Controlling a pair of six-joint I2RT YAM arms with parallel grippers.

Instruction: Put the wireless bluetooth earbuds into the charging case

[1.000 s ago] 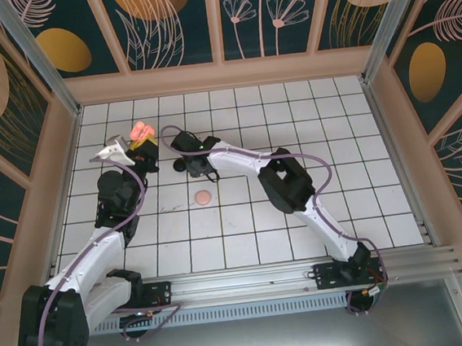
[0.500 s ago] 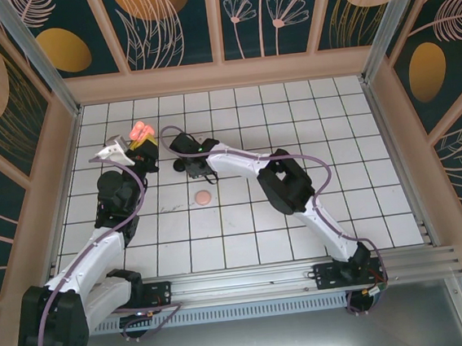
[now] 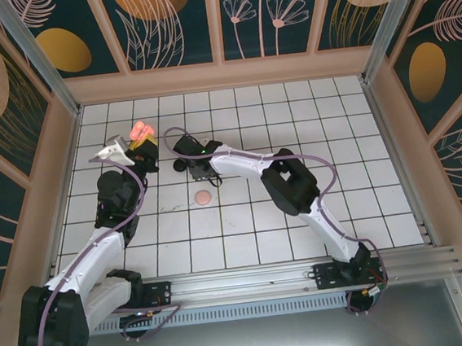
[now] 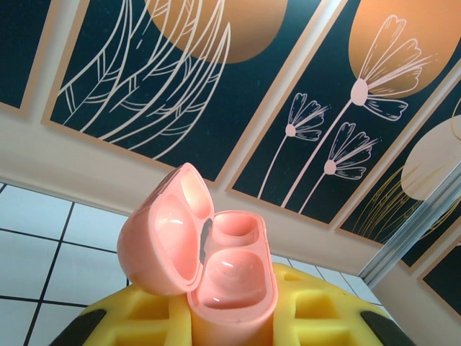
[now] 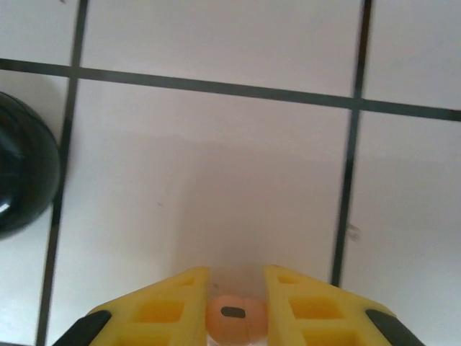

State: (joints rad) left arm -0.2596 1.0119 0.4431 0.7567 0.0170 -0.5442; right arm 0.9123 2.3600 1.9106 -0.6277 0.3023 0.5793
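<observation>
My left gripper [image 3: 141, 146] is shut on a coral-pink charging case [image 4: 229, 285] and holds it upright above the far-left tiles. Its lid is swung open to the left and both wells are bare. The case also shows as a pink blob [image 3: 141, 131] in the top view. My right gripper [image 3: 195, 167] points down at the table just right of the left one. In the right wrist view a coral-pink earbud [image 5: 236, 320] sits between the yellow fingers [image 5: 176, 303], and the right gripper [image 5: 236, 274] is partly open around it just above the white tile.
A glossy black rounded object [image 5: 20, 173] lies on the tile to the left of my right gripper, also seen as a black lump [image 3: 179, 165] from above. A small round pink item [image 3: 204, 197] rests on the tiles nearer the arms. Patterned walls [image 3: 216, 19] enclose the table.
The right arm's forearm and elbow have shifted slightly while its gripper stays over the same tile. The left arm and the case have not moved.
</observation>
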